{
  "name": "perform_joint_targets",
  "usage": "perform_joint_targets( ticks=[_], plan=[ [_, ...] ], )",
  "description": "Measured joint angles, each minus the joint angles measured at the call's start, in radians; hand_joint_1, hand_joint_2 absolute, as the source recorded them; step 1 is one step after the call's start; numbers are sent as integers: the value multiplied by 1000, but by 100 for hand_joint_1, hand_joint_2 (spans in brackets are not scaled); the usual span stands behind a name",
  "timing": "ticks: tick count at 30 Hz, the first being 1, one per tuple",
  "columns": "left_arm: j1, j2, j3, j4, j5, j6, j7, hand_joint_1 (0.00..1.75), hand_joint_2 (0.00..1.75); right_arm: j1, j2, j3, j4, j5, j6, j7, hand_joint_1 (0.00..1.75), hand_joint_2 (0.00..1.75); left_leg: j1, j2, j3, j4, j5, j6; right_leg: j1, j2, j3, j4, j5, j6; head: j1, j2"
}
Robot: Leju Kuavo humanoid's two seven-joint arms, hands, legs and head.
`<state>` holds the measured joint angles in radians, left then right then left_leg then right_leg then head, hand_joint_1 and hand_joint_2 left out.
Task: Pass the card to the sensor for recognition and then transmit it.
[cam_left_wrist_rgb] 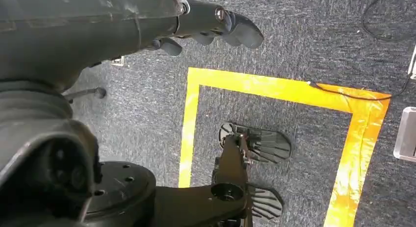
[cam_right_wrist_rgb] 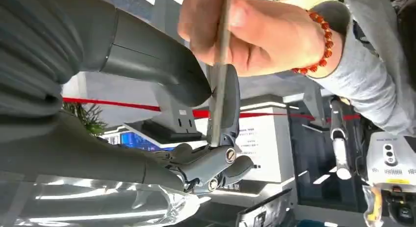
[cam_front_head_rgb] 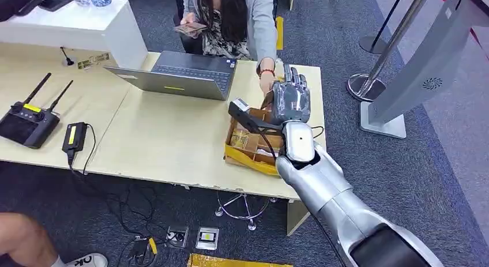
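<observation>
The silver right hand (cam_front_head_rgb: 291, 97), arm outstretched, pinches a thin grey card (cam_right_wrist_rgb: 219, 80) between thumb and finger — a person's hand (cam_right_wrist_rgb: 255, 33) grips its far end.

The left hand (cam_left_wrist_rgb: 216, 23) hangs with its fingers curled, holding nothing.

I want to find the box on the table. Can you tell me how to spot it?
Look at the long pale wooden table, then at the open grey laptop near its far edge. Toward the table's right end, under the robot's raised silver right hand, sits the cardboard box. It is the one brown, open-topped thing there, with a yellow front edge.
</observation>
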<state>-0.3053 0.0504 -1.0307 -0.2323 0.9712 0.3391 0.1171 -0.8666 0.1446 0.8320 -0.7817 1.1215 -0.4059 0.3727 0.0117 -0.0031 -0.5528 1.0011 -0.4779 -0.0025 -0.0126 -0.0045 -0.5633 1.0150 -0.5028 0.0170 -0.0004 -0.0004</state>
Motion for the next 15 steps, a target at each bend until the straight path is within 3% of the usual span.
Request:
perform_joint_targets(
  ticks=[4,5,6,7,8,15],
  plan=[
    [0,0,0,0,4,-1,0,0,0,-11,10,0,18,-1,0,-5,175,175,0,0,0,0,0,0,0,0,0,0,0,0,0,0],
    [0,0,0,0,5,-1,0,0,0,-14,12,0,23,-2,-1,-5,164,175,0,0,0,0,0,0,0,0,0,0,0,0,0,0],
    [0,0,0,0,5,-1,0,0,0,-16,14,0,27,-2,-1,-6,12,175,0,0,0,0,0,0,0,0,0,0,0,0,0,0],
    [0,0,0,0,6,-1,-1,0,0,-19,16,0,31,-3,-4,-8,0,175,0,0,0,0,0,0,0,0,0,0,0,0,0,0],
    [0,0,0,0,6,0,-1,0,0,-20,18,0,36,-3,-11,-8,0,0,0,0,0,0,0,0,0,0,0,0,0,0,0,0],
    [1,0,0,0,7,-1,-2,0,0,-27,27,2,63,10,-42,-12,0,0,0,0,0,0,0,0,0,0,0,0,0,0,0,0]
  ],
)
